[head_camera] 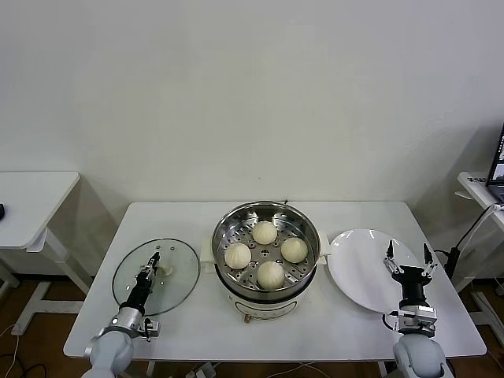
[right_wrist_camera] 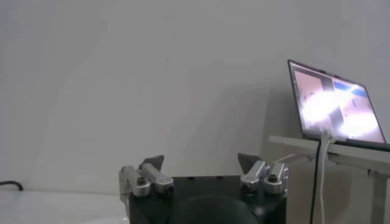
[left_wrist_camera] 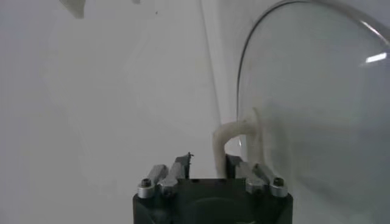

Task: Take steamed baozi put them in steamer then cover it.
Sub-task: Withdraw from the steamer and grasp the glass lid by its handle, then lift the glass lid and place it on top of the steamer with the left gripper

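Note:
The steamer (head_camera: 224, 230) stands at the table's middle with its perforated tray showing. Four cream-white baozi lie inside it: the back one (head_camera: 264, 232), the left one (head_camera: 237, 255), the right one (head_camera: 294, 250) and the front one (head_camera: 270, 274). The glass lid (head_camera: 179, 258) lies flat on the table left of the steamer. My left gripper (head_camera: 151, 264) is low over the lid; its jaws are partly open beside the white knob (left_wrist_camera: 220, 137), with a gap on one side. My right gripper (head_camera: 408, 253) is open and empty above the right part of the white plate (head_camera: 358, 264).
The plate is bare and sits right of the steamer. A side table (head_camera: 31, 197) stands at the far left. Another table with a laptop (right_wrist_camera: 335, 103) and hanging cables stands at the far right, close to my right arm.

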`<state>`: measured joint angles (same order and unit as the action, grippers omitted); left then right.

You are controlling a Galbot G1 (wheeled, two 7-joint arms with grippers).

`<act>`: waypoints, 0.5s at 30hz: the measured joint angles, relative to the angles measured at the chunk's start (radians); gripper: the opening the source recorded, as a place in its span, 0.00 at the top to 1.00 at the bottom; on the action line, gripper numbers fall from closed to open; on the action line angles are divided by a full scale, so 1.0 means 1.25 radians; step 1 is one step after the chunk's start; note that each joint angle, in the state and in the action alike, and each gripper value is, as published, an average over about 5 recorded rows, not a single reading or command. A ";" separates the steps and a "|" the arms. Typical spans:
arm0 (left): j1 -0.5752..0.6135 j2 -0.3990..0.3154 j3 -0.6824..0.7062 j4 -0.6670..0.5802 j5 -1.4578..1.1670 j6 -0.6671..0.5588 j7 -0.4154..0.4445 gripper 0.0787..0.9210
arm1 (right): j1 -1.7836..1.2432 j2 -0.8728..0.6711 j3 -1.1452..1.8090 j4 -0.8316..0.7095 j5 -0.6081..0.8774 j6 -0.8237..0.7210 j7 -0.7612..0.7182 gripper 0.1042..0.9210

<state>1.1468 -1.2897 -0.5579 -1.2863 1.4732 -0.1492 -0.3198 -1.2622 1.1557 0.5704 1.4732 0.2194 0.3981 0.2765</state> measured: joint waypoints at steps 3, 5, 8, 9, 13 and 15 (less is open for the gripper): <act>-0.002 0.001 -0.002 0.004 -0.009 -0.005 -0.007 0.84 | 0.000 0.000 -0.001 0.000 -0.001 0.001 0.000 0.12; 0.000 0.004 -0.002 0.003 -0.019 -0.007 -0.009 0.86 | 0.001 0.000 -0.001 0.000 -0.001 0.002 0.000 0.12; 0.006 0.009 -0.004 -0.008 -0.039 -0.006 -0.007 0.86 | 0.002 0.000 -0.001 0.000 -0.002 0.002 0.000 0.12; 0.009 0.011 -0.006 -0.015 -0.047 -0.005 -0.006 0.86 | 0.002 0.000 -0.001 0.000 -0.003 0.003 0.000 0.12; 0.028 0.023 -0.016 -0.063 -0.090 0.008 0.007 0.86 | 0.004 -0.001 -0.002 0.000 -0.005 0.003 0.000 0.12; 0.040 0.030 -0.023 -0.096 -0.113 0.018 0.015 0.86 | 0.007 -0.001 -0.002 0.000 -0.005 0.003 0.000 0.12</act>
<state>1.1966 -1.2526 -0.5866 -1.4057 1.3319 -0.1270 -0.3006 -1.2538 1.1543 0.5675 1.4730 0.2126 0.4014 0.2764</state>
